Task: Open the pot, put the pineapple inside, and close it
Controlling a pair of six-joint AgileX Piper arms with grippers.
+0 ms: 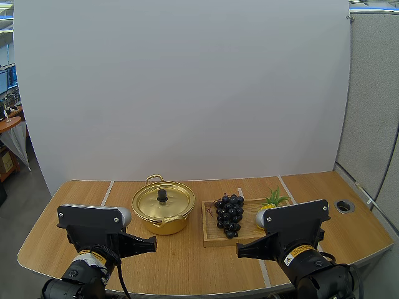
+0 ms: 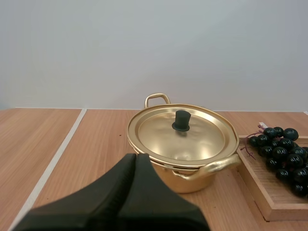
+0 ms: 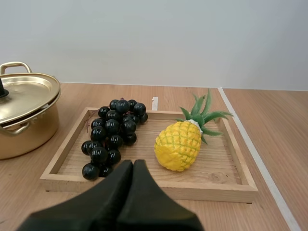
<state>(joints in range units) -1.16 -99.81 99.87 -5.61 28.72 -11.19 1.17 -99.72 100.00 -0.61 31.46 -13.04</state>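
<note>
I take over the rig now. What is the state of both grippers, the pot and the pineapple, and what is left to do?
Left gripper: shut, empty, facing the pot.
Right gripper: shut, empty, facing the tray.
Lid is on the pot.
Pineapple lies on the tray beside the grapes.
Done: nothing yet.
Left: lift the lid, put the pineapple in, close the pot.

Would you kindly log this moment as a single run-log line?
pot: lid on | pineapple: lying on tray beside grapes | jaws: both shut, empty
</note>
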